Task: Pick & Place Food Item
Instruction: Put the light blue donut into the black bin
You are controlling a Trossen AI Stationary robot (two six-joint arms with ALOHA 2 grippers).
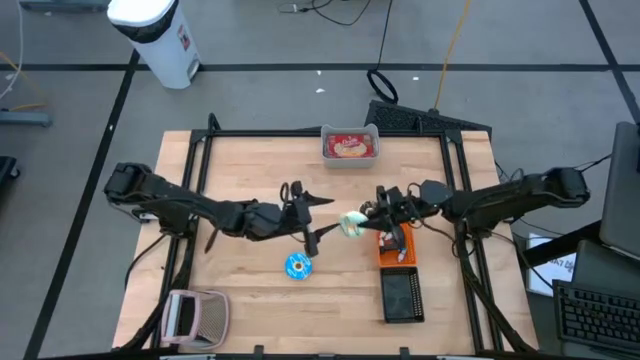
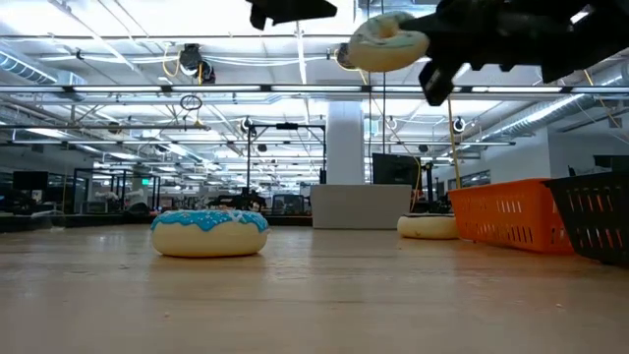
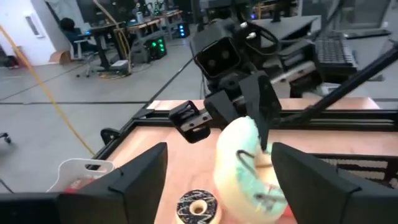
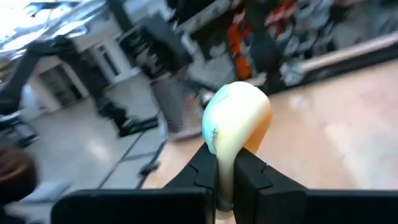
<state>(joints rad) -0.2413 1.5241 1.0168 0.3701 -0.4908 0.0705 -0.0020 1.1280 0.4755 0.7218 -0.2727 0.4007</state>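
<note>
The right gripper had its fingers pinched on a pale green donut, up in the air near the middle of the high view. The left gripper, just left of it, had its fingers apart, holding nothing

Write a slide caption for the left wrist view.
Right gripper shut on a mint-frosted donut, held between the open left gripper's fingers above the table.
</note>
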